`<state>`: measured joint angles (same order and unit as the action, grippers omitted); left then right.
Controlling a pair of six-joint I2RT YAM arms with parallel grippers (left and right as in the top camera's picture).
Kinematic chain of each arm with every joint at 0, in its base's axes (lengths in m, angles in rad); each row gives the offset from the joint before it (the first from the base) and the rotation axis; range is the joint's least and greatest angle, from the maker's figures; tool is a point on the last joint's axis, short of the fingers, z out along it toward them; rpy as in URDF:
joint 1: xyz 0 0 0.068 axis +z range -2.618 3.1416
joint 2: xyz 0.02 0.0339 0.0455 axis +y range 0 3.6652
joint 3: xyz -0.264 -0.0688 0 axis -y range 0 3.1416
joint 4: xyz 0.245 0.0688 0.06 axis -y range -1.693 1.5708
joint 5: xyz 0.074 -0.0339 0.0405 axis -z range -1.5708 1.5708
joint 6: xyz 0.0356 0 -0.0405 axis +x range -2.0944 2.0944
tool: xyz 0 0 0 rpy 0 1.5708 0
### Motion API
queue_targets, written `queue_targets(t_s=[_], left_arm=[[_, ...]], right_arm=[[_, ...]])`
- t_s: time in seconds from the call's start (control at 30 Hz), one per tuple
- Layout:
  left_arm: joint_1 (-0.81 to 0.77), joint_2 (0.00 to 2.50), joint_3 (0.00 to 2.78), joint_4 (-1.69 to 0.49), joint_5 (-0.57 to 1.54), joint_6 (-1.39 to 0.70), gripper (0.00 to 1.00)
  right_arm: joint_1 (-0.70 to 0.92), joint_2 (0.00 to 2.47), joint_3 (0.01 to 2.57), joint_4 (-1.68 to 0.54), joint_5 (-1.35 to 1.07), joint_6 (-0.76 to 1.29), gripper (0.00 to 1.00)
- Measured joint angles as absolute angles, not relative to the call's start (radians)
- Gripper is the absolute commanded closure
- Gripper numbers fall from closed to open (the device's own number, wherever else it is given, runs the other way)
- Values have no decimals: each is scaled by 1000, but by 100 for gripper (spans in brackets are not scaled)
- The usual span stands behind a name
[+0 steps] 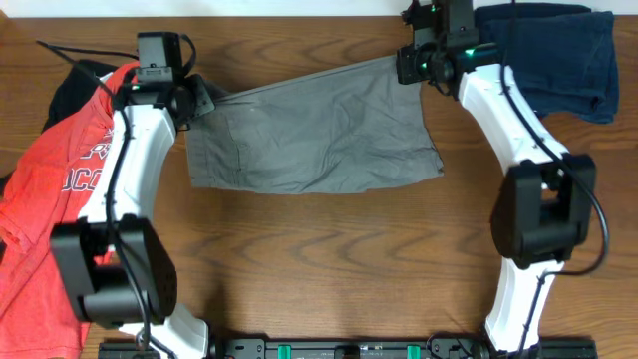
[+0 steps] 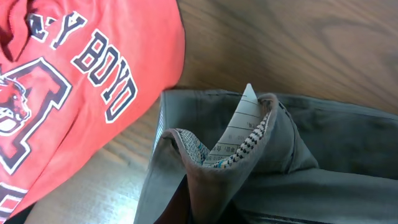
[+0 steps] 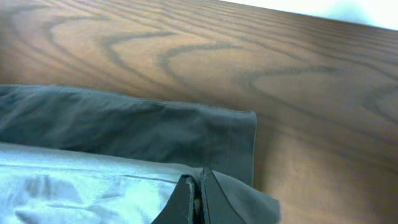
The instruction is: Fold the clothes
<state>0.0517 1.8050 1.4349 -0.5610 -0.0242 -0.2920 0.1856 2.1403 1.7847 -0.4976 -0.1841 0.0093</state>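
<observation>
The grey shorts (image 1: 319, 135) lie stretched across the middle of the table. My left gripper (image 1: 199, 100) is shut on the shorts' left corner, the waistband with its patterned lining and white label (image 2: 239, 134). My right gripper (image 1: 411, 65) is shut on the shorts' upper right corner (image 3: 199, 193), a thin fold of grey cloth (image 3: 155, 127) pinched between the fingers. The red T-shirt with white letters (image 1: 55, 189) lies at the left, also in the left wrist view (image 2: 68, 81). A navy garment (image 1: 558, 55) lies at the back right. A black garment (image 1: 75, 85) shows under the red one.
The wooden table (image 1: 339, 259) runs to a front rail (image 1: 349, 349) where both arm bases stand. Its far edge meets a white wall (image 3: 348, 12).
</observation>
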Motion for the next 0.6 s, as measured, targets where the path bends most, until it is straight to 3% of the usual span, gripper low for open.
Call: queue_targets(t_s=[0.03, 0.07, 0.13, 0.17, 0.23, 0.33, 0.6], left_arm=[[52, 1822, 1435, -552, -43, -292, 83], [56, 1834, 1435, -548, -66, -288, 59], [71, 1856, 1434, -537, -101, -289, 24], [80, 1864, 1433, -533, -118, -292, 14], [94, 1871, 1432, -532, -142, -292, 7], [99, 1871, 1432, -529, -163, -287, 0], [96, 1815, 1432, -669, -152, -269, 2]], right_arm=[[183, 2157, 1785, -482, -172, 9, 84], [177, 2172, 1785, -469, -149, 13, 65], [153, 2198, 1785, -455, -113, 7, 27], [141, 2206, 1785, -453, -97, 7, 15], [118, 2219, 1785, -456, -73, 7, 7], [106, 2215, 1785, -490, -51, 6, 6], [110, 2120, 1785, -795, -74, 4, 1]])
